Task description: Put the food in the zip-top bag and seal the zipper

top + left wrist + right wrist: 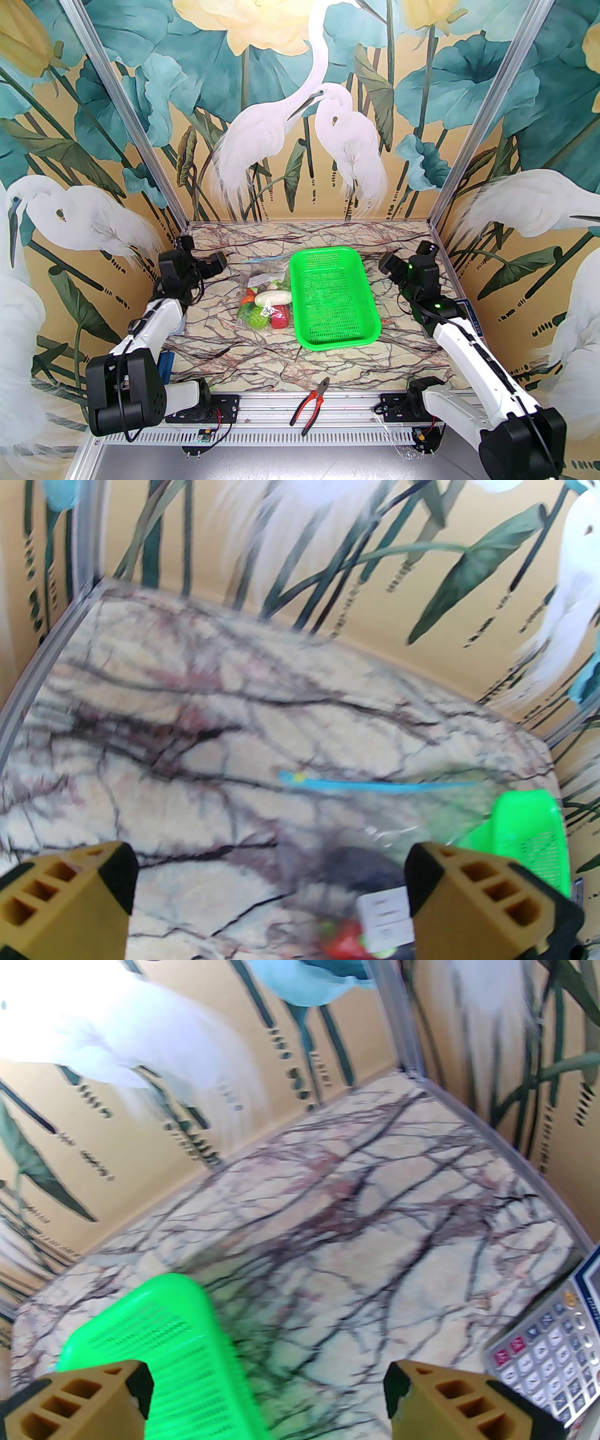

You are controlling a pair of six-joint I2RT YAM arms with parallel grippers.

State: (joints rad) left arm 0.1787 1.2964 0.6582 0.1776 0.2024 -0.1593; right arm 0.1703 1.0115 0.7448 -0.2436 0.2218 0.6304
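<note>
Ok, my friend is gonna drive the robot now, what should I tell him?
Left gripper: fingers open, empty, hovering by the left side of the zip-top bag.
Right gripper: fingers open, empty, to the right of the green mesh basket.
Things: the bag lies on the table, just left of the basket. The food looks to be inside the bag, and none is in the basket.
Done: bagging, it seems.
Left: the zipper lies flat at the bag's far end. I cannot tell if it is sealed, so check it and press along it if needed.
</note>
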